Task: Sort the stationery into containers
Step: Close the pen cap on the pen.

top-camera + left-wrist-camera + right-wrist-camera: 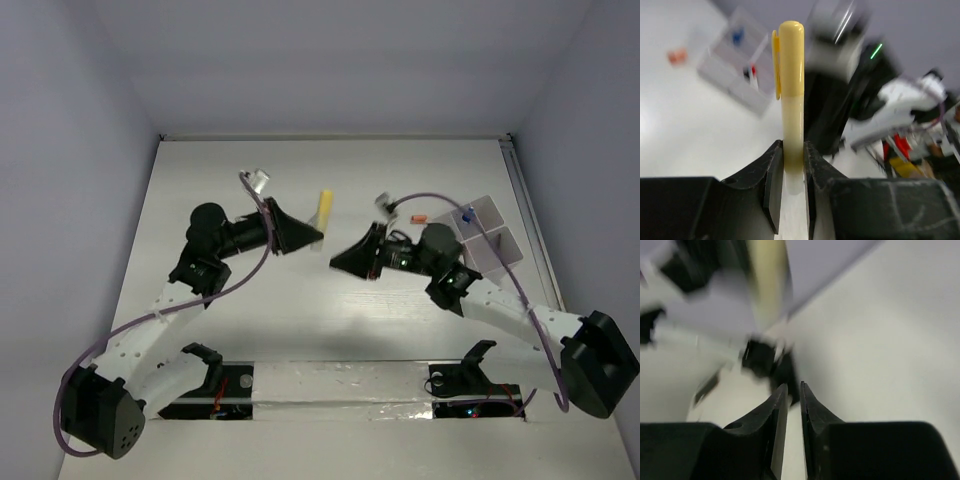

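My left gripper (316, 236) (792, 150) is shut on a pen with a cream body and a yellow cap (323, 207) (791, 75) and holds it above the table, cap pointing away. My right gripper (336, 262) (794, 390) faces it from the right; its jaws are nearly together with nothing between them. The joined translucent containers (488, 238) (730, 75) stand at the right. One holds a small blue item (467, 213) (737, 36), another a small red-and-black item (751, 73). A tiny orange piece (420, 217) (677, 56) lies just left of the containers. The pen shows blurred in the right wrist view (767, 285).
The two arms nearly meet at the table's middle. The right arm's black wrist (850, 100) is close behind the held pen. White walls bound the table at the back and sides, with a rail (525, 200) along the right edge.
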